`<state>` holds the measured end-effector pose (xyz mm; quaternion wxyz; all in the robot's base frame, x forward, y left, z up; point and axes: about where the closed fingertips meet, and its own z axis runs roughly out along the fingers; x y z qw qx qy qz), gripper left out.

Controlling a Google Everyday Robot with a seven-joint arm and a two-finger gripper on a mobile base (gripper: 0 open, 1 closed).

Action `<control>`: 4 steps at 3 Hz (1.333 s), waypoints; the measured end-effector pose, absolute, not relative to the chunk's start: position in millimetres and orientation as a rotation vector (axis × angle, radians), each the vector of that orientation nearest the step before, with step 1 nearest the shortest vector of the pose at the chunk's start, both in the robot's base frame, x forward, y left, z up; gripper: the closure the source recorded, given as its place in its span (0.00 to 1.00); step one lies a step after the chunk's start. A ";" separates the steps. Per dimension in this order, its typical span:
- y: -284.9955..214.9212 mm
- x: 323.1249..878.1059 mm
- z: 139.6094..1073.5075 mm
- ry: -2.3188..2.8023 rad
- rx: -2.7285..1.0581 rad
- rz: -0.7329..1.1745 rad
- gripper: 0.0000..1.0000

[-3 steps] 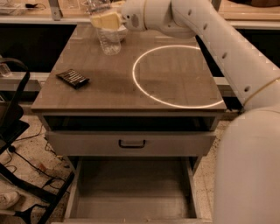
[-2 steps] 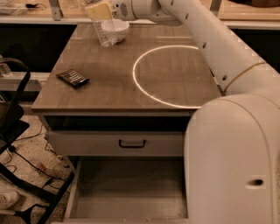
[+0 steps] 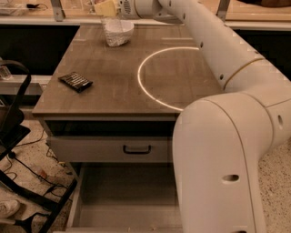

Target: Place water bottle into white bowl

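Nearest, at the right, 1 bulky white arm [image 3: 218,173] fills the foreground and stretches away over the table [image 3: 113,95]. Below the tabletop, 1 lower drawer [image 3: 127,200] is pulled open, and above it 1 upper drawer [image 3: 91,148] is closed, with 1 dark handle [image 3: 136,149]. On the tabletop's left lies 1 dark flat packet [image 3: 75,81]; to its right glows 1 ring of light [image 3: 138,77]. At the far edge stands 1 white bowl [image 3: 126,28], and 1 water bottle [image 3: 110,31] overlaps its left side, held by the gripper. The gripper [image 3: 105,7] sits directly above the bottle, cut off by the top edge; it is clamped on the bottle
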<state>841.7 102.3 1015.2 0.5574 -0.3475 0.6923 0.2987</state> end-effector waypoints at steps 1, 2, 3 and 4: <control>103.3 868.9 1016.7 1.613 -0.765 0.667 1.00; 95.2 905.7 1022.8 1.594 -0.681 0.588 1.00; 82.1 939.7 1021.5 1.588 -0.593 0.503 1.00; 63.0 970.8 1012.1 1.579 -0.497 0.428 1.00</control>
